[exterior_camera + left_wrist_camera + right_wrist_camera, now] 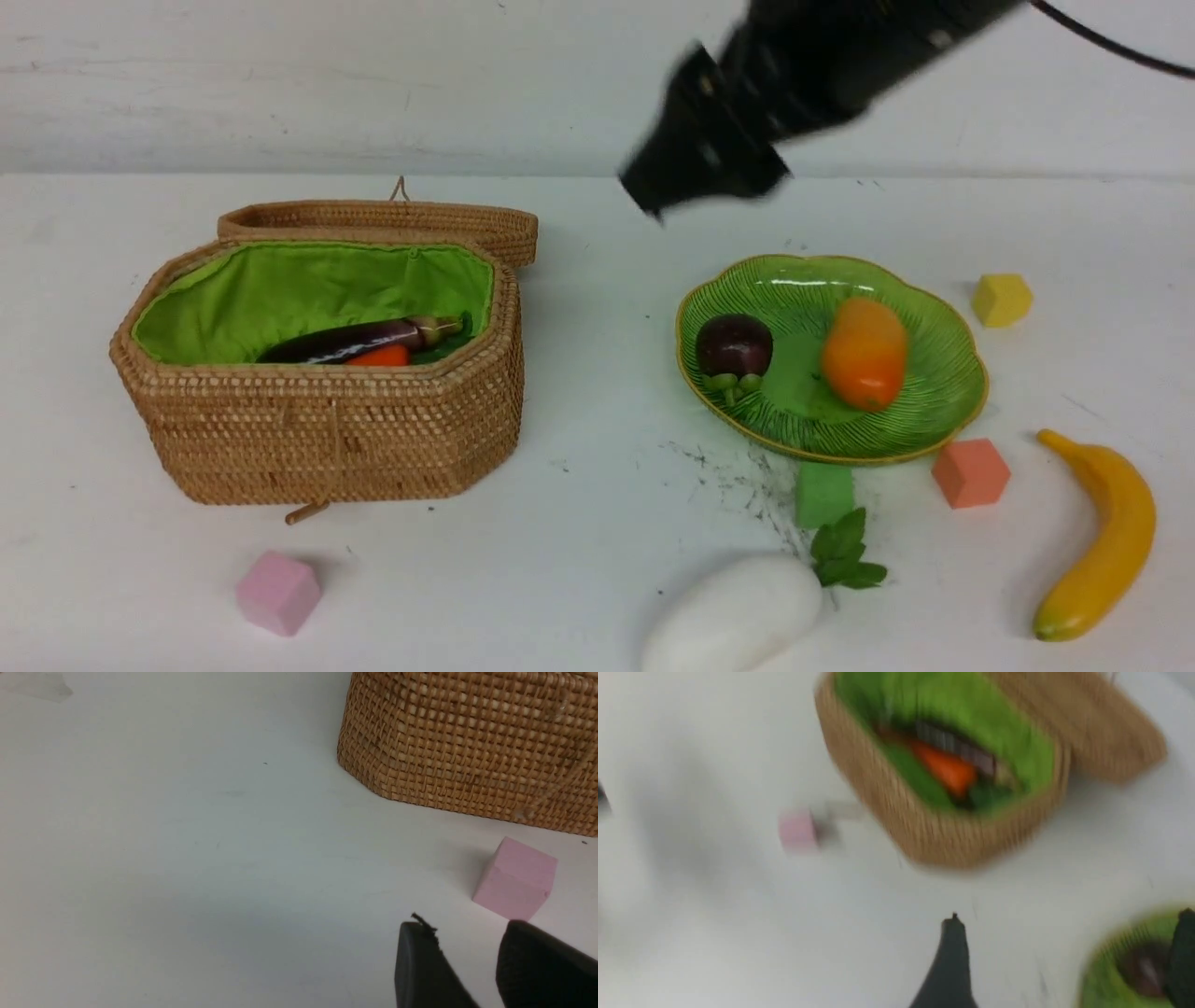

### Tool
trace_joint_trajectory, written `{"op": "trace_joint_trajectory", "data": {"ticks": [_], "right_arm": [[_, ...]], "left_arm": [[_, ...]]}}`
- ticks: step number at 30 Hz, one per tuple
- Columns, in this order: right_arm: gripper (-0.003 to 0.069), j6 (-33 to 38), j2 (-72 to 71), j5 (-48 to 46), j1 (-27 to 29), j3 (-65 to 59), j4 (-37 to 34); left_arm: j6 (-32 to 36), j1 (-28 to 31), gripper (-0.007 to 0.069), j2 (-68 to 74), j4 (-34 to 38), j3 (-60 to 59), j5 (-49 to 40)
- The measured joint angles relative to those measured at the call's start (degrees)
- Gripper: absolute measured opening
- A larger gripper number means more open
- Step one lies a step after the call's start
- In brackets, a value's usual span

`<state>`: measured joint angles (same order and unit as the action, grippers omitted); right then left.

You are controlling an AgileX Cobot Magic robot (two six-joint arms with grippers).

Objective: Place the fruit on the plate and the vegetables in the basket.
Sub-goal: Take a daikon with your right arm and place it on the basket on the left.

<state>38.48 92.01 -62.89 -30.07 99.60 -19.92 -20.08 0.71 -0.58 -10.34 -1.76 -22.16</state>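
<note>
right pincer (pixel 1069 914) apart, empty, over table (pixel 714 905) between basket (pixel 896 812) and plate (pixel 1106 956) | left pincer (pixel 465 926) apart, near pink cube (pixel 516 879)

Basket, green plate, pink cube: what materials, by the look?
Octagonal brown basket: woven rattan or similar, matte, visible weave; green cloth lining. Scalloped green plate: glossy, likely glazed ceramic or plastic, bright highlights on ribs. Small pink cube: matte, soft-edged, probably foam.

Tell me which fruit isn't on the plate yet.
The banana, lying right of the plate; the mangosteen and mango sit on it.
</note>
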Motion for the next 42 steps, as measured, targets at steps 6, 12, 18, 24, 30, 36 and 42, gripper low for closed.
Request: {"op": "trace_joint_trajectory", "data": {"ticks": [6, 12, 18, 24, 30, 36, 42], "right_arm": [[0.0582, 27.76, -2.01, 4.95, 0.0, -23.02, 7.94], [0.0584, 31.77, 2.96, 9.49, 0.0, -30.11, 7.94], [0.0594, 31.77, 5.64, 13.51, -1.8, -30.11, 7.73], [0.0594, 31.77, 9.09, 13.85, -3.66, -30.11, 7.19], [0.0587, 31.72, 15.29, 13.31, -3.73, -30.11, 7.95], [0.0546, 31.61, 15.98, 6.53, -3.73, -28.36, 7.6], [0.0546, 28.59, 14.72, 1.84, -3.73, -20.11, 4.4]], "left_arm": [[0.0, 0.0, 0.0239, 0.0, 0.0, 0.0, 0.0], [0.0, 0.0, 0.0239, 0.0, 0.0, 0.0, 0.0], [0.0, 0.0, 0.0239, 0.0, 0.0, 0.0, 0.0], [0.0, 0.0, 0.0239, 0.0, 0.0, 0.0, 0.0], [0.0, 0.0, 0.0239, 0.0, 0.0, 0.0, 0.0], [0.0, 0.0, 0.0239, 0.0, 0.0, 0.0, 0.0], [0.0, 0.0, 0.0239, 0.0, 0.0, 0.0, 0.0]]}}
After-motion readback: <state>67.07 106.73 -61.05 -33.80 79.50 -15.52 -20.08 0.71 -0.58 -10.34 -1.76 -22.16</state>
